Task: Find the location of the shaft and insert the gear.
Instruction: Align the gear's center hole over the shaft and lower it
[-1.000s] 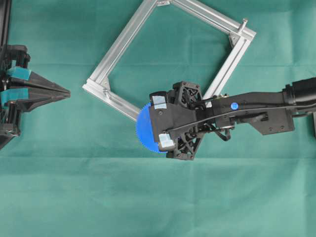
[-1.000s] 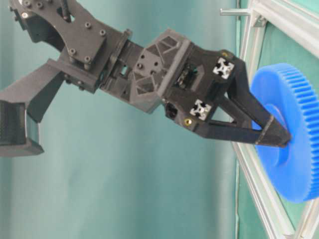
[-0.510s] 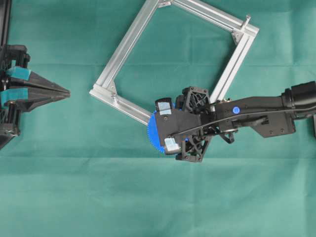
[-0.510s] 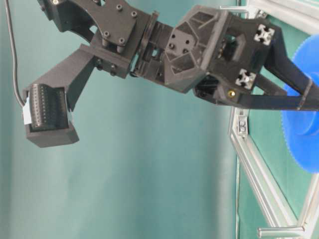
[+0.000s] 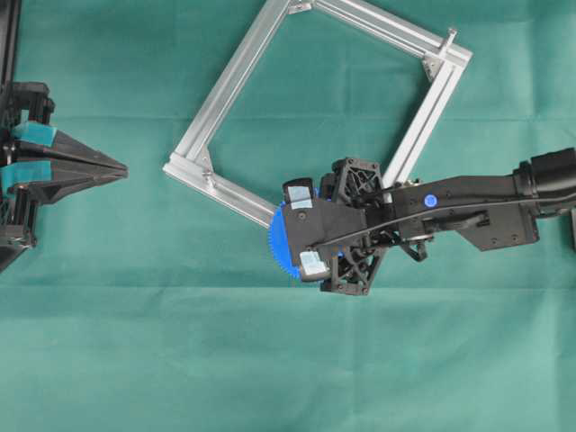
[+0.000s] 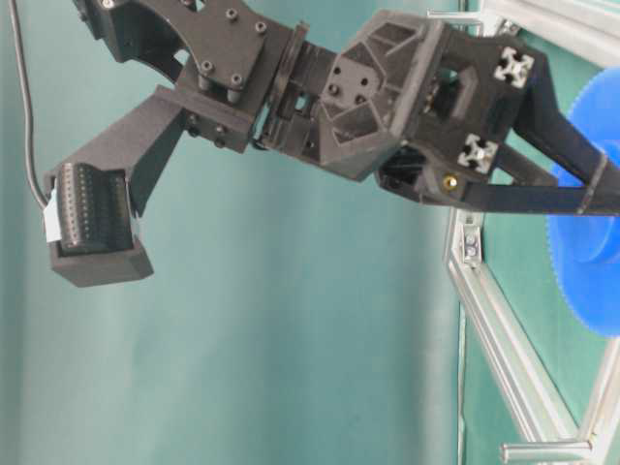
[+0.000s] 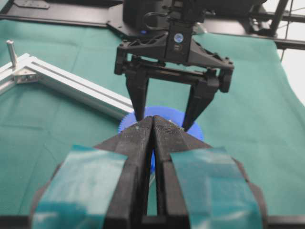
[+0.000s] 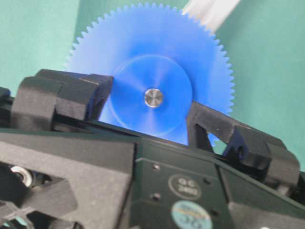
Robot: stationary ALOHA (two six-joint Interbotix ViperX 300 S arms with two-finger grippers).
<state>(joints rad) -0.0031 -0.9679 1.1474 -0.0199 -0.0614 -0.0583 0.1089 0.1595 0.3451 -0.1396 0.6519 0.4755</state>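
Insert step: gear (image 8: 152, 95) at frame (image 5: 236, 67) 6 o'clock corner, shaft (image 8: 153, 98) tip showing through hub hole. Right gripper (image 5: 304, 228) fingers clamped on hub. Left gripper (image 7: 152, 125) fingers together, idle. Next: release, lift clear.

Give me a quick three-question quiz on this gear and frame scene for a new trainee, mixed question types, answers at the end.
1. True or false: the right gripper has its fingers on either side of the blue gear's raised hub.
2. Multiple choice: in the right wrist view, what shows in the gear's centre hole? A) green cloth B) a silver metal pin end C) a black screw
3. Fill in: the left gripper sits at the table's edge with its fingers ____.

Key: 1 true; 2 B; 3 shut
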